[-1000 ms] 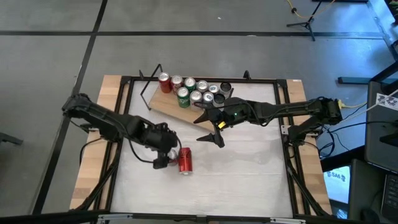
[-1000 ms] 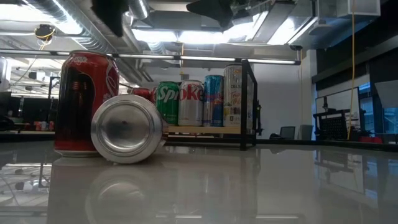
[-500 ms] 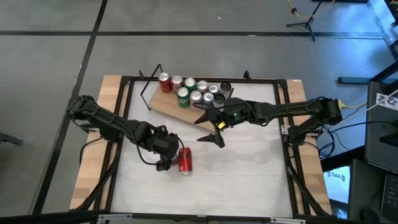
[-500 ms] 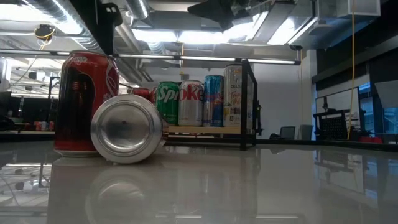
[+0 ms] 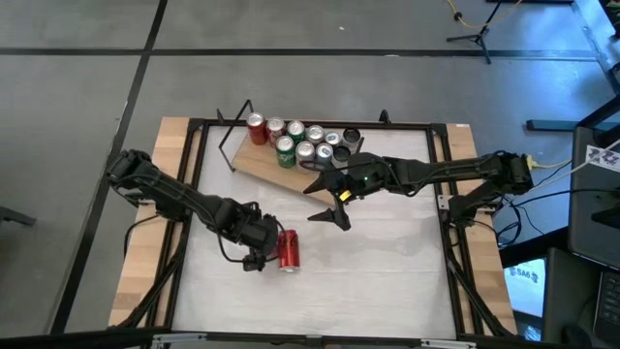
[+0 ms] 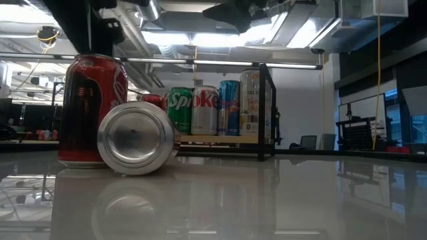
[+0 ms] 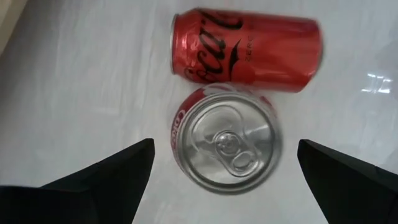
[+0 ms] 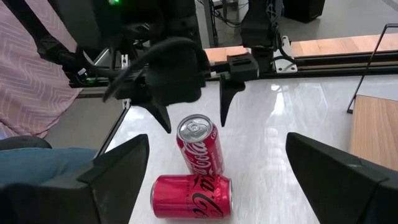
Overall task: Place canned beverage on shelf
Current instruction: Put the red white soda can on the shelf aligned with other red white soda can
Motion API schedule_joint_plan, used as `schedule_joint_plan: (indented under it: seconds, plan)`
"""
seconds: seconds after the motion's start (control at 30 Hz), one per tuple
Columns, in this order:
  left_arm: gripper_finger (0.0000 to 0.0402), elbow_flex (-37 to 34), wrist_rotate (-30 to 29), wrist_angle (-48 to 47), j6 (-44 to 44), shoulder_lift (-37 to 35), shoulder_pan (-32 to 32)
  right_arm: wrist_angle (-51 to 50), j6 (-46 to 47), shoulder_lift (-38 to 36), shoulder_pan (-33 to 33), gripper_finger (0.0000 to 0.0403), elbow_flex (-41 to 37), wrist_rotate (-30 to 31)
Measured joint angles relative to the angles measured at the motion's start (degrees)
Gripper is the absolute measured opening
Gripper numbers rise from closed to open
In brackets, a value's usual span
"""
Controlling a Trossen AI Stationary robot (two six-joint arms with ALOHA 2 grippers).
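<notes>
Directly beneath the left gripper (image 7: 221, 158), whose jaws stand wide and empty, we see the upright red can (image 7: 227, 140) on the tabletop (image 5: 387, 262), axis vertical, touching the lying can (image 7: 245, 48), far nearer than the shelf (image 5: 266, 167).

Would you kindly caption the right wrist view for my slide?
Open left gripper poised above an upright red can, a second red can lying beside it.

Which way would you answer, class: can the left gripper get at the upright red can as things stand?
Probably yes. The left gripper hangs open right above the upright red can, one finger on each side. The fallen can lies beside it but not between them.
</notes>
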Motion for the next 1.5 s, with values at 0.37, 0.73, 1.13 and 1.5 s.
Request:
schedule_joint_plan:
  seconds: [0.37,0.73,1.13,1.5]
  plan:
    - [0.0385,-4.1,-0.2,1.3,0.0,0.0,0.0,0.0,0.0,0.0,0.0,0.0372,0.0,0.0]
    - [0.0385,-4.1,-0.3,4.0,0.1,0.0,0.0,0.0,0.0,0.0,0.0,0.0372,0.0,0.0]
    - [0.0384,-4.1,-2.1,5.5,-3.8,0.0,0.0,0.0,0.0,0.0,0.0,0.0372,0.0,0.0]
    - [0.0301,-4.1,-1.0,5.5,-4.0,0.0,0.0,0.0,0.0,0.0,0.0,0.0372,0.0,0.0]
